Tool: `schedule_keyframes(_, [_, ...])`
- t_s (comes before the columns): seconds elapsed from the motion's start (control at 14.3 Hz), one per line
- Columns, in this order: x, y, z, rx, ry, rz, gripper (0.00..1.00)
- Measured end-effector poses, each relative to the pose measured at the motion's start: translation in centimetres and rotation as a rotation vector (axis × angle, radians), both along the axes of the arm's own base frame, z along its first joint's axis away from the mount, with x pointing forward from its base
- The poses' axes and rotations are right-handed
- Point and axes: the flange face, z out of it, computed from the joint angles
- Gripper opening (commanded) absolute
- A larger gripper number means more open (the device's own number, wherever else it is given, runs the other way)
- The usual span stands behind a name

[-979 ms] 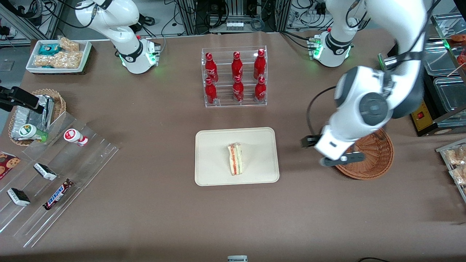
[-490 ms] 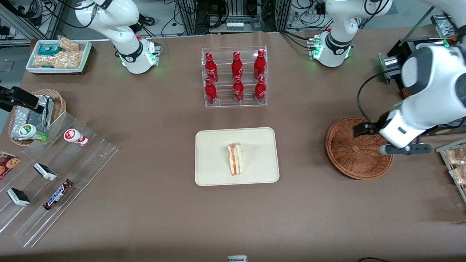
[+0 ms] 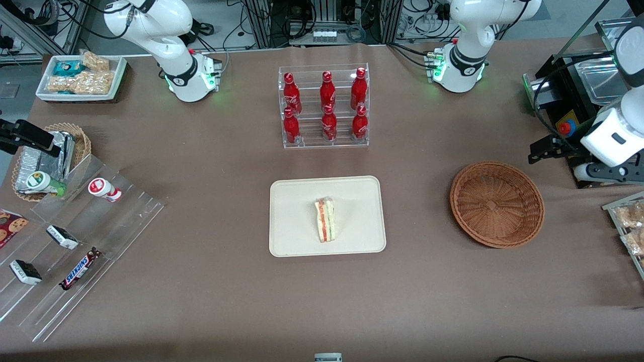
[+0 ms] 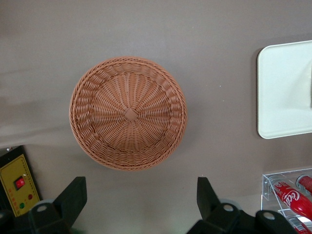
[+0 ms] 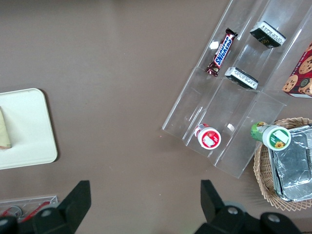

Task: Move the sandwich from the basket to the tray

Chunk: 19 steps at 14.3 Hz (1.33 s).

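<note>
The sandwich [image 3: 326, 219], a pale wedge with a pink-red and yellow cut edge, lies on the cream tray [image 3: 297, 201] in the middle of the table. The round reddish-brown wicker basket [image 3: 496, 203] sits beside the tray toward the working arm's end, with nothing in it [image 4: 128, 113]. My left gripper [image 3: 606, 173] hangs high near the table's edge at the working arm's end, a little farther from the front camera than the basket. In the left wrist view the gripper [image 4: 140, 187] is open, with bare table between its fingers. The tray's edge [image 4: 282, 87] shows there too.
A clear rack of red bottles [image 3: 324, 105] stands farther from the front camera than the tray. A black box with a red button [image 3: 566, 128] and snack packs [image 3: 629, 221] sit near the gripper. Acrylic shelves [image 3: 75, 241] and a foil-filled basket [image 3: 48, 156] lie toward the parked arm's end.
My left arm has swung away from over the basket toward the working arm's end of the table and risen, uncovering the whole basket. The sandwich and tray have not moved.
</note>
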Motion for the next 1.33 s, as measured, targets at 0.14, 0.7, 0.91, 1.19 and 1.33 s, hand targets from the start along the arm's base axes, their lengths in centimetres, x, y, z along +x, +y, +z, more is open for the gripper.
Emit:
schedule_keyframes(0.14, [0.3,-0.4,1.8,0.0,-0.038,-0.008,1.0])
schedule_keyframes(0.7, [0.9,-1.7,4.3,0.002,-0.091,-0.031,1.0])
schedule_keyframes(0.91, [0.7,-2.2,4.3,0.015,-0.076,-0.027,1.0])
schedule_keyframes(1.19, [0.3,-2.1,5.1,0.017,-0.074,-0.017,1.0])
schedule_keyframes(1.33, [0.2,-2.1,5.1,0.018,-0.071,-0.016,1.0])
